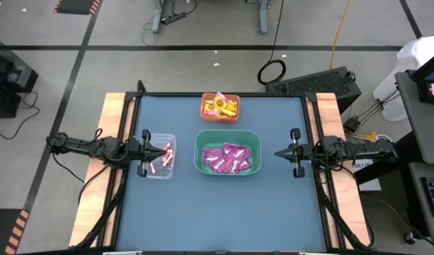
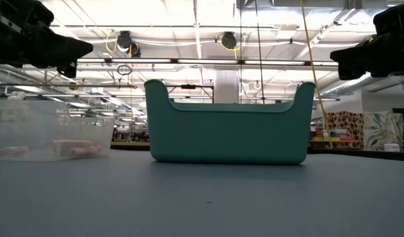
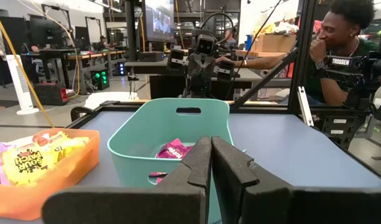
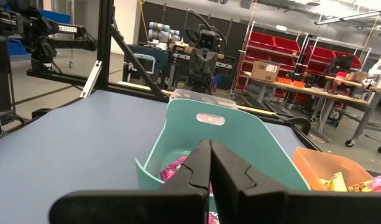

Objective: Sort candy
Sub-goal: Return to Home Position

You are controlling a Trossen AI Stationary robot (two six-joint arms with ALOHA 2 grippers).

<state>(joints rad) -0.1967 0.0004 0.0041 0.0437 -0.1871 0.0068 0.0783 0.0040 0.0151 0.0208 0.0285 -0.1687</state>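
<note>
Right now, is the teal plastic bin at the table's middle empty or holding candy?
Holding candy: magenta-pink square packets cover the teal plastic bin's floor.

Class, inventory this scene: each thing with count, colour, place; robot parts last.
Green bin: one, teal, table centre.
Magenta candy: many, pink-purple, in green bin.
Orange bin: one, orange, beyond green bin.
Yellow candy: several, yellow-red, in orange bin.
Clear bin: one, transparent, left of green bin.
Stick candy: several, pink-white, in clear bin.
Table: one, blue-grey.
Person: one, beyond table.
Left tool: one, dark, shut, over clear bin.
Right tool: one, dark, shut, right of green bin.
</note>
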